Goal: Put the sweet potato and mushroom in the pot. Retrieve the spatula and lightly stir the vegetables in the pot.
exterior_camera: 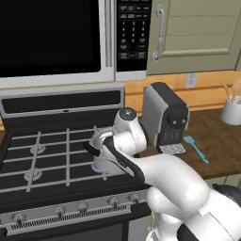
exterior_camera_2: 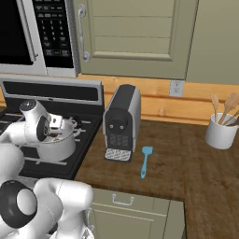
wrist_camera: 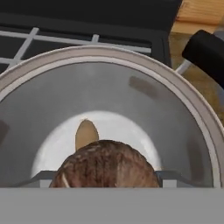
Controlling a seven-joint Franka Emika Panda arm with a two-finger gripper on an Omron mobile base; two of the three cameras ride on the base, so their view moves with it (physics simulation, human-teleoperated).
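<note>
In the hand view I look straight down into the steel pot (wrist_camera: 144, 92), which stands on the stove's right front burner. A tan sweet potato (wrist_camera: 86, 134) lies on the pot's floor. My gripper (wrist_camera: 105, 178) is shut on a brown mushroom (wrist_camera: 105, 164), held just above the pot's opening. From the right base view the gripper (exterior_camera_2: 58, 129) hangs over the pot (exterior_camera_2: 57, 148). In the left base view the pot (exterior_camera: 98, 140) is partly hidden behind my arm. A blue spatula (exterior_camera: 196, 148) (exterior_camera_2: 145, 161) lies flat on the wooden counter, right of the coffee machine.
A grey and black coffee machine (exterior_camera: 164, 117) (exterior_camera_2: 122, 121) stands between the stove and the spatula. A white utensil cup (exterior_camera: 231, 111) (exterior_camera_2: 221, 131) with wooden tools sits at the counter's far right. The pot's black handle (wrist_camera: 205, 52) sticks out toward the counter. A microwave (exterior_camera: 56, 37) hangs above the stove.
</note>
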